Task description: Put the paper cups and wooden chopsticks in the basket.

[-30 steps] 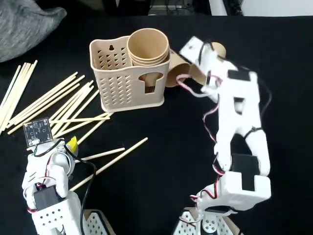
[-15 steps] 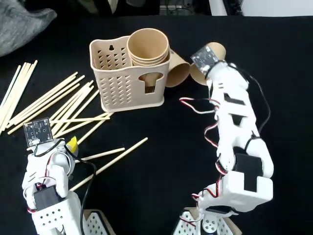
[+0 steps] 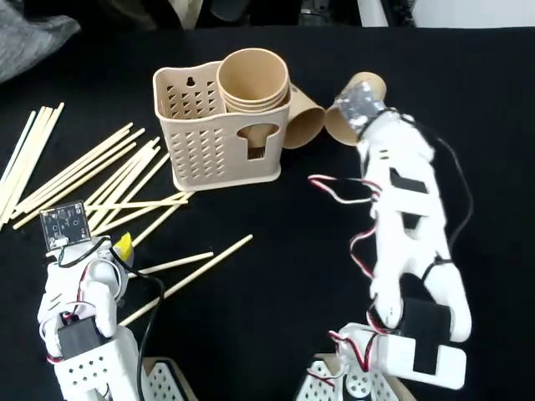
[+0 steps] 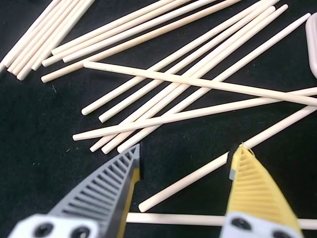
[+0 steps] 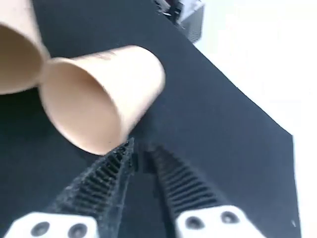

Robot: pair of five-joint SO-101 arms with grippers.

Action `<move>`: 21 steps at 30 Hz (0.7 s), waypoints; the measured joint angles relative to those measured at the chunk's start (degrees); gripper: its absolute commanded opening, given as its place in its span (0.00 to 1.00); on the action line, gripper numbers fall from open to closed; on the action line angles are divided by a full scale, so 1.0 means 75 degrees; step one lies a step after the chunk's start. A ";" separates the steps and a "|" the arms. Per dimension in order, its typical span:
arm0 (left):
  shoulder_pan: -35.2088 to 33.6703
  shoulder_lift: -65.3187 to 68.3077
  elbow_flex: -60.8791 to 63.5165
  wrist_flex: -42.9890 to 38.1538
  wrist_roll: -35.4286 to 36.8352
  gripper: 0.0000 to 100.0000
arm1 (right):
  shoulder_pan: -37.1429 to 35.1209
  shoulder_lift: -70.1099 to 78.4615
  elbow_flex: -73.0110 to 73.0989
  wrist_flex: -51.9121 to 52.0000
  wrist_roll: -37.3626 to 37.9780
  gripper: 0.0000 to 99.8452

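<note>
L pincer (image 4: 188,148) wide over round wood chopsticks (image 4: 198,83); R pincer (image 5: 140,150) narrow, by tipped tapered paper cup (image 5: 99,94).

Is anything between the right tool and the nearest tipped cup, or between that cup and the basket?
Nothing visible separates the right tool from the cup; it sits just by the rim. A second tipped cup lies between that cup and the basket, so lift over it.

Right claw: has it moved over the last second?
Yes. The right claw shifted rightward in the high view: its wrist now sits farther from the basket.
</note>
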 measured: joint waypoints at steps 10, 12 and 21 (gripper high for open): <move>0.0000 0.0000 0.0000 0.0000 0.0000 0.29 | -0.0399 0.2532 -0.1582 0.0070 0.0000 0.27; 0.0000 0.0000 0.0000 0.0000 0.0000 0.29 | -0.0293 0.3259 -0.2204 0.0070 0.0000 0.27; 0.0117 0.0000 0.0000 0.0000 0.0000 0.29 | 0.0328 0.3974 -0.2637 -0.1618 -0.0692 0.01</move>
